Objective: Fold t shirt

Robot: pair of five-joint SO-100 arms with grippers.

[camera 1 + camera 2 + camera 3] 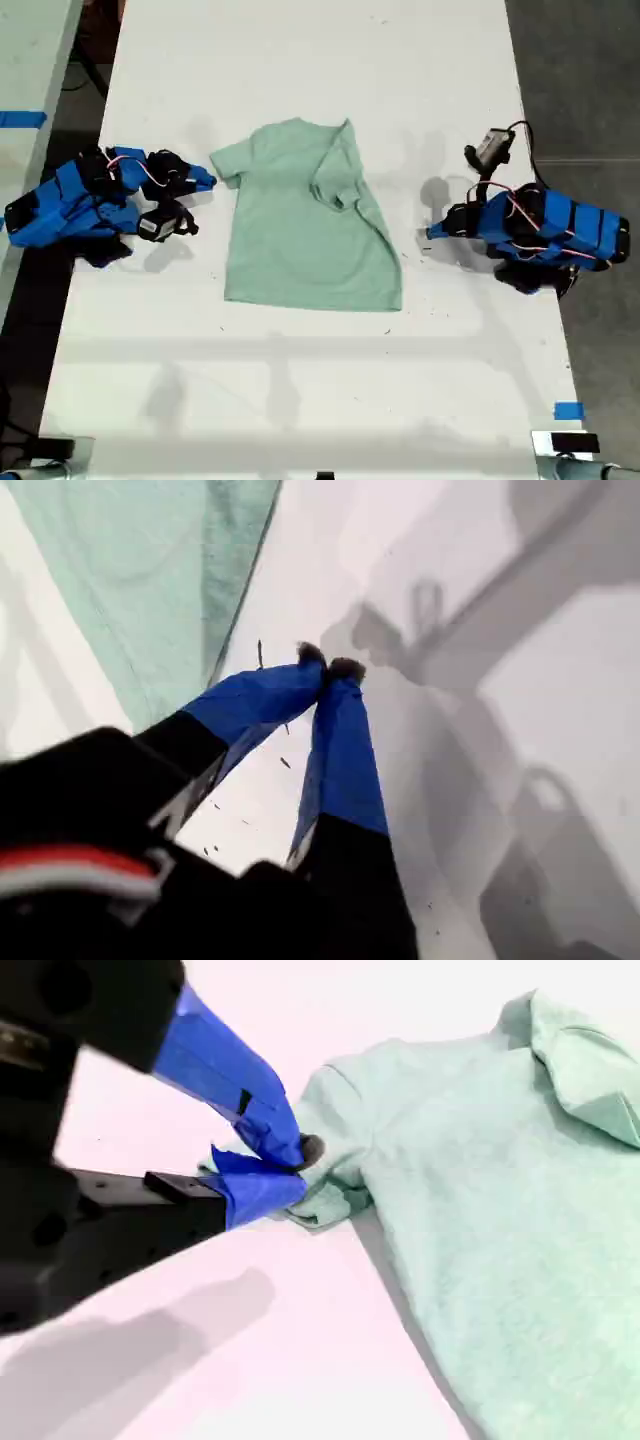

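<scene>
Blue tips of my second pincer (pixel 290 1165) are closing on the sleeve (pixel 335 1175) of the t shirt (pixel 305 225), which is lying mid-table (pixel 300 400). My first pincer (pixel 330 668) is resting together, holding nothing. Next, I judge, comes folding that sleeve inward.

White worktop (pixel 300 380) running down the middle of the exterior view, dotted with small dark specks. Blue tape strip (pixel 568 411) near its edge at the exterior view's lower right. Grey floor (pixel 590 70) beyond. Second pale surface (pixel 30 60) at the exterior view's left, carrying another blue tape piece (pixel 22 119).
</scene>
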